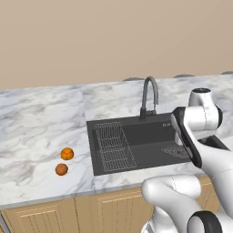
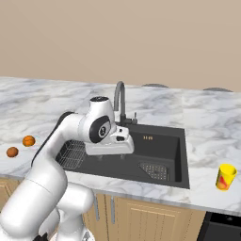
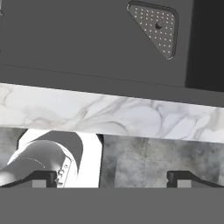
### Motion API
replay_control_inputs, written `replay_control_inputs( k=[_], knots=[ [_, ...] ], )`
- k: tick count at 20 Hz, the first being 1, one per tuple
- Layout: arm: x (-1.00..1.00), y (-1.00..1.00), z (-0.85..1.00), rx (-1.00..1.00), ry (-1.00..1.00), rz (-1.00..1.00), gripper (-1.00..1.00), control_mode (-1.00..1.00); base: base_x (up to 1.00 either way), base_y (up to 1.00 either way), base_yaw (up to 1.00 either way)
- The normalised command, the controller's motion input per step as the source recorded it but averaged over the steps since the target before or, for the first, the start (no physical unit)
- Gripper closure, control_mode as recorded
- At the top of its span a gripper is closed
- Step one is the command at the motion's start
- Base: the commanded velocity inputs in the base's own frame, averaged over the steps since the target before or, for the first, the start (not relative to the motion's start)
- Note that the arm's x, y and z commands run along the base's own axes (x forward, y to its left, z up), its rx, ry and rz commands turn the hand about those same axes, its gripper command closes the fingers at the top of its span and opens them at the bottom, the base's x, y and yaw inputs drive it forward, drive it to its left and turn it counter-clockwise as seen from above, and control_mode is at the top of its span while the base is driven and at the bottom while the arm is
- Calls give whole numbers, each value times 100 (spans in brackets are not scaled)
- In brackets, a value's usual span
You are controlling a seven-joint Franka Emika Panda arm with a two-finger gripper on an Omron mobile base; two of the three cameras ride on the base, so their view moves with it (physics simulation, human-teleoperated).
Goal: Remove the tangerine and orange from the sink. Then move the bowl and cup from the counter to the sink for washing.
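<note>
The desk (image 2: 207, 117) carries both fruits at the sink's nine o'clock, the orange (image 1: 67, 154) and tangerine (image 1: 61, 169) already out of the dark sink (image 2: 162, 146), so the dishes come next. The claw (image 2: 123, 151), fingers spread wide and empty, hangs over the basin's front; I would swing it towards four o'clock to the yellow cup (image 2: 225, 177), descend straight, and grip it mid-wall.
</note>
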Motion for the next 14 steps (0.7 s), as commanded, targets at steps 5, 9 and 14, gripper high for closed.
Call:
replay_control_inputs(
  k=[5,9,14],
  knots=[
    [12,-54,2,0,2,0,-100,-100,0,0,0],
    [12,-54,3,0,1,0,-100,-100,0,0,0],
    [12,-53,4,0,0,0,-100,-100,0,0,0]
  ],
)
